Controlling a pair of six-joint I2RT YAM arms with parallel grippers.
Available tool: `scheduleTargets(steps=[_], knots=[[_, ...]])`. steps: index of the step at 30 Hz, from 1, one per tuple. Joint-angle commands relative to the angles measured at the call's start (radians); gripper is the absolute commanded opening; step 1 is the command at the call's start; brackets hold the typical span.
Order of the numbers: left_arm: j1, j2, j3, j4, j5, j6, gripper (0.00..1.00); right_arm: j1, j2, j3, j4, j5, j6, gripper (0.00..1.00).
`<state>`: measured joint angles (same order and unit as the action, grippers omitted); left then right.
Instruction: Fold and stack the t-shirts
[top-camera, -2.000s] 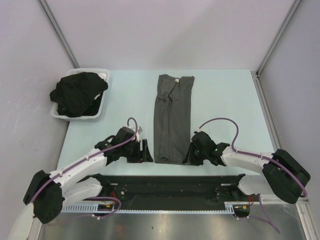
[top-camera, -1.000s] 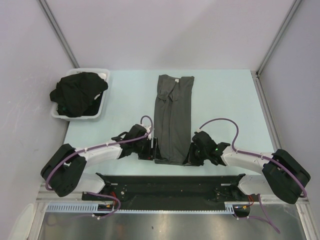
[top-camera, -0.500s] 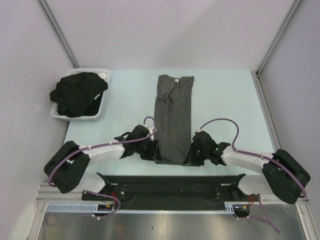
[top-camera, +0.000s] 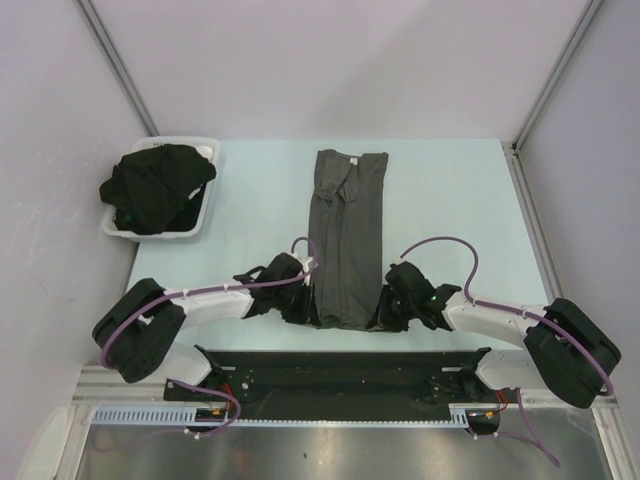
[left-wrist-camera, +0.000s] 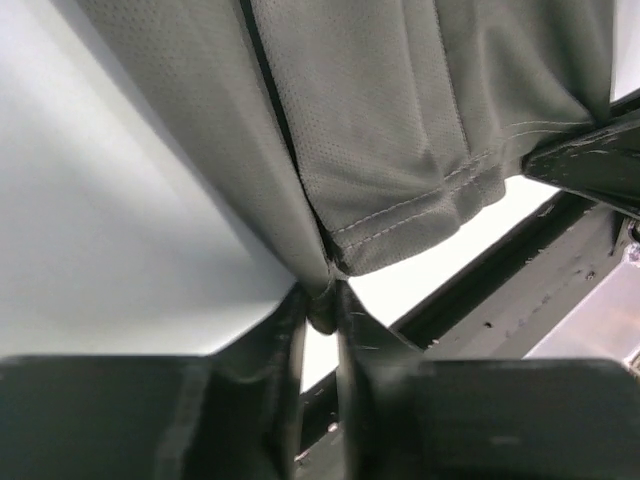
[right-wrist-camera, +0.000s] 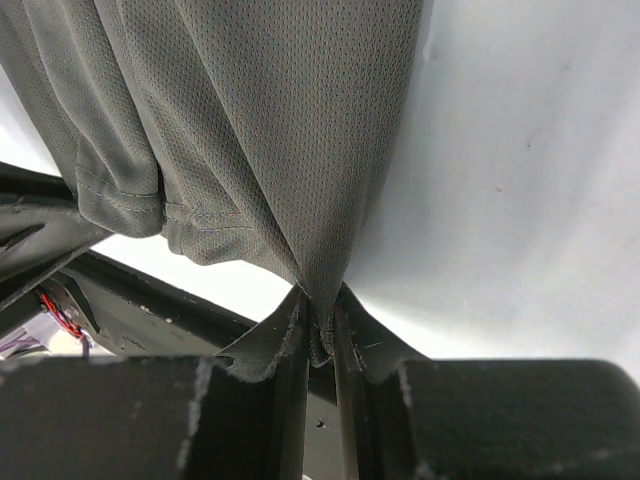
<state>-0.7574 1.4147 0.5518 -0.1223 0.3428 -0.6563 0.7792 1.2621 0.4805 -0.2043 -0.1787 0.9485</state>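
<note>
A charcoal grey t-shirt (top-camera: 345, 235) lies folded into a long narrow strip down the middle of the table, collar end far from me. My left gripper (top-camera: 308, 308) is shut on its near left corner; the left wrist view shows the hem (left-wrist-camera: 400, 215) bunched between the gripper (left-wrist-camera: 322, 305) fingers. On the near right corner my right gripper (top-camera: 385, 312) is shut as well, cloth (right-wrist-camera: 270, 130) pulled into a peak between the gripper (right-wrist-camera: 320, 330) fingers. Several black t-shirts (top-camera: 155, 185) are heaped at the back left.
The black heap sits in a white plastic tray (top-camera: 206, 212) near the table's left edge. A black rail (top-camera: 340, 365) runs along the near edge just behind both grippers. Grey walls and metal posts close in the back and sides.
My left arm has swung right from beside the shirt to its near left corner, and its jaws have closed on the hem. The right gripper has held still on its corner.
</note>
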Motion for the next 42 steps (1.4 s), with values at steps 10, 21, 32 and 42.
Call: scheduleTargets(steps=[10, 21, 32, 42], knots=[[-0.019, 0.027, 0.108, -0.118, -0.082, 0.053, 0.00, -0.060, -0.081, 0.056, -0.096, -0.025, -0.054, 0.17], [-0.019, -0.046, 0.244, -0.257, -0.149, 0.095, 0.00, -0.153, -0.087, 0.121, -0.156, -0.074, -0.132, 0.17], [-0.016, -0.031, 0.381, -0.347, -0.228, 0.155, 0.00, -0.281, 0.028, 0.308, -0.201, -0.126, -0.281, 0.17], [0.029, 0.045, 0.503, -0.372, -0.248, 0.207, 0.00, -0.353, 0.203, 0.466, -0.191, -0.188, -0.364, 0.17]])
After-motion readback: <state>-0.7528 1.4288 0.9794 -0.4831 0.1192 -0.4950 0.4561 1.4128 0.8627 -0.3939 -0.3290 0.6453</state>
